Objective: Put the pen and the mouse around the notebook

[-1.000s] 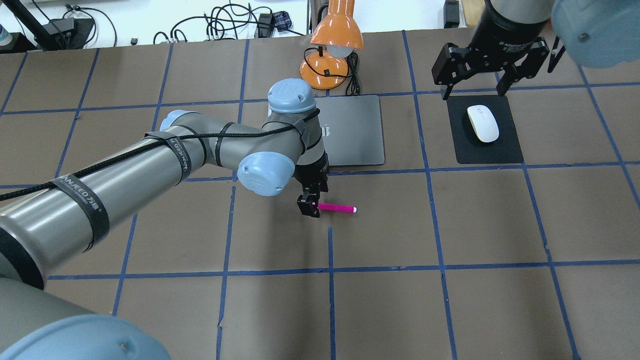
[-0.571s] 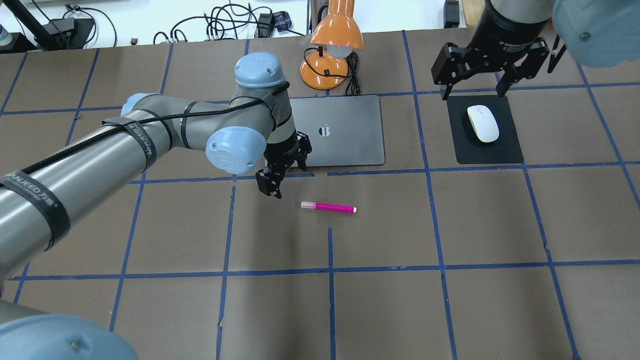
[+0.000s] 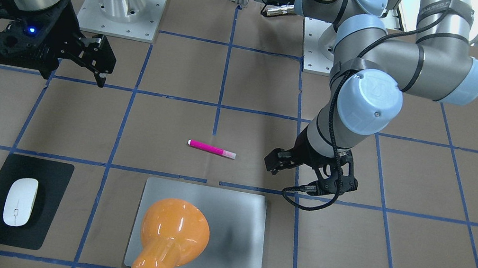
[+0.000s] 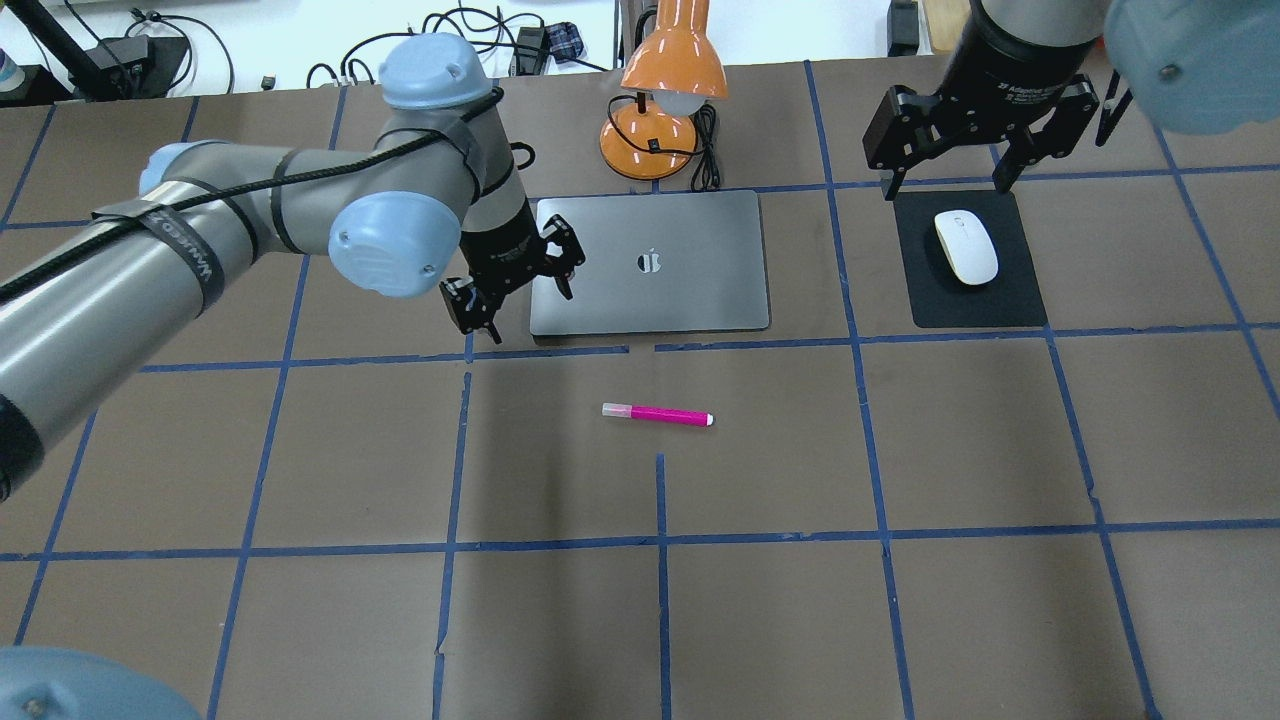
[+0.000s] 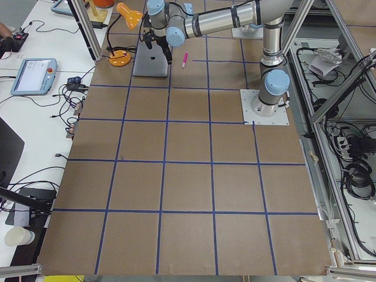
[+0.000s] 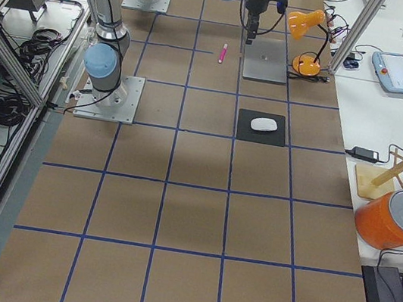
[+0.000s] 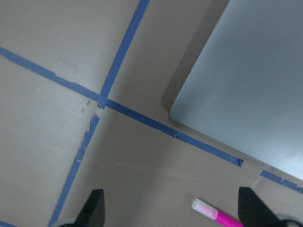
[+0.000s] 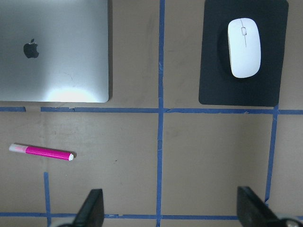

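The pink pen lies flat on the brown table, in front of the silver notebook and a little apart from its front edge. My left gripper hangs open and empty over the notebook's front-left corner, left of and beyond the pen. The left wrist view shows that corner of the notebook and the pen's pale cap end. The white mouse rests on a black mat to the notebook's right. My right gripper stands open above the table in front of the mat, holding nothing.
An orange desk lamp stands just behind the notebook, its shade leaning over the notebook. The black mat lies under the mouse. Cables run along the table's far edge. Blue tape lines grid the table.
My left gripper was at the pen's cap end; it has pulled away left and toward the notebook's front-left corner. The pen stayed put. The right arm has not moved.
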Motion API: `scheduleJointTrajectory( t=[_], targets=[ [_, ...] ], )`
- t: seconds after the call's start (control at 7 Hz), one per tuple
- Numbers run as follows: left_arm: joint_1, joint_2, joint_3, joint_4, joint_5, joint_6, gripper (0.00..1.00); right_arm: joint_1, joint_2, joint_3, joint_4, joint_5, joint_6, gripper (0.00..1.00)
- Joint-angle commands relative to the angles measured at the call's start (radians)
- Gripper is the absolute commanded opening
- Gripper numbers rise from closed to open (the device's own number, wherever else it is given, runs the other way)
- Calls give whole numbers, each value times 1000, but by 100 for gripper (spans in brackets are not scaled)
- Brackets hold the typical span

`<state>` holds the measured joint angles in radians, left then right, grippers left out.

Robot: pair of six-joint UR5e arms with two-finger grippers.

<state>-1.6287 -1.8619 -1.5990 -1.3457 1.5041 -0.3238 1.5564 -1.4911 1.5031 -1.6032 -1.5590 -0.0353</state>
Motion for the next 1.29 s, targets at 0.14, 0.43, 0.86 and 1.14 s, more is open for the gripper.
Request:
scheduleJointTrajectory(
  t=[0.14,0.43,0.86,1.14],
  targets=[
    [88,99,19,-125,38,288,100,1,0,0,2,-4,0,100],
    [150,171,27,-211,36,342,100,1,0,2,2,-3,0,100],
    [144,239,1,-222,39,368,100,-1,0,2,2,-3,0,100],
    [142,260,-22,-219,41,358,100,-1,0,3,2,-3,0,100]
  ],
)
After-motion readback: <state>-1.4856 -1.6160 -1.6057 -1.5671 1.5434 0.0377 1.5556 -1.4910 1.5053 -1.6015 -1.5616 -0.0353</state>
